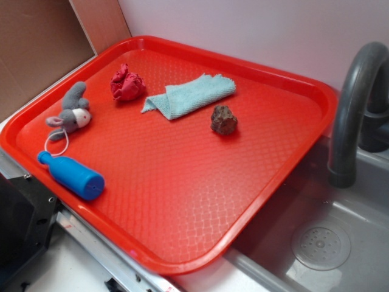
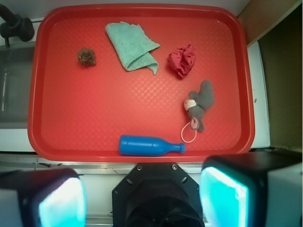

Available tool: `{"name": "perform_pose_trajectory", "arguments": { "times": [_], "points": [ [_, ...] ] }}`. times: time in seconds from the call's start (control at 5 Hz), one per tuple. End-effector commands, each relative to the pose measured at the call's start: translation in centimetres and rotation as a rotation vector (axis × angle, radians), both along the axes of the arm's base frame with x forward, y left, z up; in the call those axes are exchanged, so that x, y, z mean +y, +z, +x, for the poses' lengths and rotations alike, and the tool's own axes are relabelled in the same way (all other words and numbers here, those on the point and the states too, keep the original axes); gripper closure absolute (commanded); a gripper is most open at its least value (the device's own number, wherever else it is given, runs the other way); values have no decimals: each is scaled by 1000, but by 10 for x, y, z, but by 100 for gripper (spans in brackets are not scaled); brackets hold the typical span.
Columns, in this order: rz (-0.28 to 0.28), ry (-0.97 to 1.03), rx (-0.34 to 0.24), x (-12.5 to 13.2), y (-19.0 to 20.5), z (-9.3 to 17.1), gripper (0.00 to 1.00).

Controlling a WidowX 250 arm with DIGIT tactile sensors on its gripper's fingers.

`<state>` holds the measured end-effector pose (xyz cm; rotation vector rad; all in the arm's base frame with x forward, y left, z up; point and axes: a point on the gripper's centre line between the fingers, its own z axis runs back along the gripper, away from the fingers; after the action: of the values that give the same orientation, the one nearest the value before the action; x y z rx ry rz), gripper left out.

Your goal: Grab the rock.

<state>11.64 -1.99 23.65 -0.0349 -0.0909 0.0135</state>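
The rock (image 1: 223,119) is a small dark brown lumpy stone lying on the red tray (image 1: 182,201), right of the light teal cloth (image 1: 189,96). In the wrist view the rock (image 2: 86,56) sits at the tray's far left part, left of the cloth (image 2: 132,46). My gripper (image 2: 142,198) hangs high above the tray's near edge, open, its two cyan pads (image 2: 223,198) wide apart with nothing between them. It is far from the rock. The gripper does not show in the exterior view.
On the tray also lie a wrinkly red fabric ball (image 1: 127,84), a grey stuffed donkey (image 1: 73,114) and a blue toy bottle (image 1: 73,175). A grey sink with a dark faucet (image 1: 355,103) lies to the tray's right. A brown wall (image 1: 42,42) stands at the back left.
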Motion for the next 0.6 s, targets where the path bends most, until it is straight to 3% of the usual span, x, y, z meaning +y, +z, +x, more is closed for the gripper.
{"name": "perform_pose_trajectory", "arguments": {
  "times": [0.0, 0.4],
  "points": [
    [0, 0, 0, 0, 0, 0, 0],
    [-38, 376, -79, -21, -24, 28, 0]
  ]
}}
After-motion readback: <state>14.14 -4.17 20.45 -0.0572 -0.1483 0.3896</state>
